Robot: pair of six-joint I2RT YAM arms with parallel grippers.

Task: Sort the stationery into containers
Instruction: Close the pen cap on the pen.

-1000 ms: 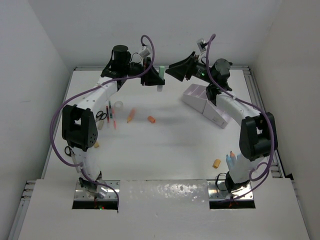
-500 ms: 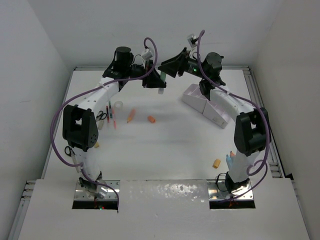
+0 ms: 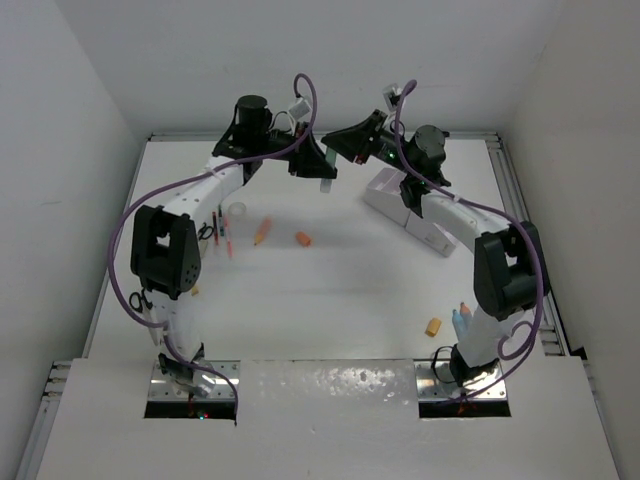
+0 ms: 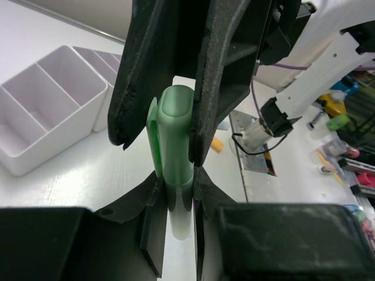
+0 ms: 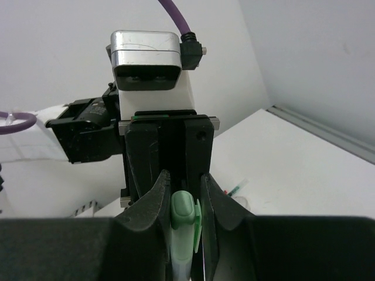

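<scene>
The green marker point(image 4: 176, 117) is held in mid-air over the far tabletop point(image 3: 330, 290), just short of the white organiser point(image 3: 405, 205), clamped in the left gripper point(image 4: 176, 187) and also pinched by the right gripper point(image 5: 183, 187), evidently so that it can be handed to the arm nearer the compartments.

Pale green capped marker point(image 4: 176, 134) upright, aloft, clamped from both sides; white stepped organiser point(image 4: 53, 137) nearby.
</scene>
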